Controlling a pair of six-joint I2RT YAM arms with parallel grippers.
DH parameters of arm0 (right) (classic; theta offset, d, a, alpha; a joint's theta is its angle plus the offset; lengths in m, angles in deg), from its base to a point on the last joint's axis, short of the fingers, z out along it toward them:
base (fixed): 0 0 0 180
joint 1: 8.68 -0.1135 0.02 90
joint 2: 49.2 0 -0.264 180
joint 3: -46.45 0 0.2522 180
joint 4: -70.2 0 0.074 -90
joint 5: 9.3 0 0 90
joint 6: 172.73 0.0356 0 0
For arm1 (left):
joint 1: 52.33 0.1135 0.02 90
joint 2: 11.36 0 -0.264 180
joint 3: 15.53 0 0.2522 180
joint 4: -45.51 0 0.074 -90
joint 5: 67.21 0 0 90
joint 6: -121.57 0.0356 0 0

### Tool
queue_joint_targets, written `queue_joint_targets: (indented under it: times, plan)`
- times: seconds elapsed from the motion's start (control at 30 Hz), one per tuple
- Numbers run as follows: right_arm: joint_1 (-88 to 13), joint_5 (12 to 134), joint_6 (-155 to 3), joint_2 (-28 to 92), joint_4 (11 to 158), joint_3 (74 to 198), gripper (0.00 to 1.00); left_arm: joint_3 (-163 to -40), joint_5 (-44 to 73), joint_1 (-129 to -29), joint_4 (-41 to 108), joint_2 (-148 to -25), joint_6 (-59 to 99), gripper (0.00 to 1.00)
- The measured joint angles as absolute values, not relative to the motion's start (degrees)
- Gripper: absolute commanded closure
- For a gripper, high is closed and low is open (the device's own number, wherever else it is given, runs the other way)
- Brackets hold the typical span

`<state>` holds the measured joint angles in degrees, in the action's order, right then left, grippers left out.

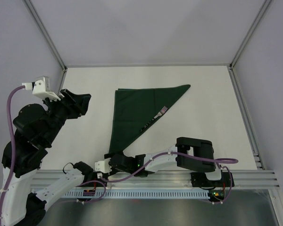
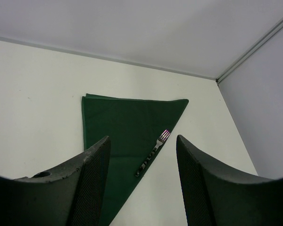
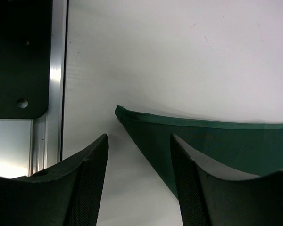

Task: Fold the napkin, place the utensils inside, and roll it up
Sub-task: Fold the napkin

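A black left gripper (image 1: 79, 103) hangs raised over the left side of the white tabletop (image 1: 217, 117). In the left wrist view its 2 fingers (image 2: 92, 183) are spread wide with nothing between them.

The dark green, slightly glossy fabric napkin (image 1: 132, 113) lies flat mid-table, folded into 1 triangle. 1 edge runs along the far side, 1 along the left, and the long edge slants from the far right point to the near left corner.

A fork with silver tines and a dark handle (image 1: 153, 121) rests on the napkin just inside that slanted edge, tines toward the far right.

The black right gripper (image 1: 112, 161) sits low beside the near corner, its fingers (image 3: 87, 188) parted and empty. Whether they touch the cloth cannot be told. The right arm (image 1: 193, 153) stretches leftward from its base.
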<state>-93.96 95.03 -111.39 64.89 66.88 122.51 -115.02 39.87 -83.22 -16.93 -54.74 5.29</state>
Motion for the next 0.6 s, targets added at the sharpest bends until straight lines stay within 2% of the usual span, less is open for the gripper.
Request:
queue_joint_targets:
  times: [0.23,0.33,0.43,0.6]
  plan:
    - [-93.98,96.08,-113.29,67.23,64.19,123.6,0.47,-114.02,40.35,-83.2,-17.15,-54.3,5.29,0.38]
    - [-93.98,96.1,-113.95,68.08,63.88,124.26,0.58,-113.67,40.37,-83.22,-17.13,-54.3,5.31,0.38]
    - [-93.98,96.19,-114.28,68.84,63.75,124.76,0.74,-113.23,40.39,-83.22,-17.22,-54.3,5.31,0.38]
    - [-93.96,96.23,-114.32,69.08,63.91,124.89,0.87,-112.58,40.39,-83.22,-17.22,-54.25,5.33,0.38]
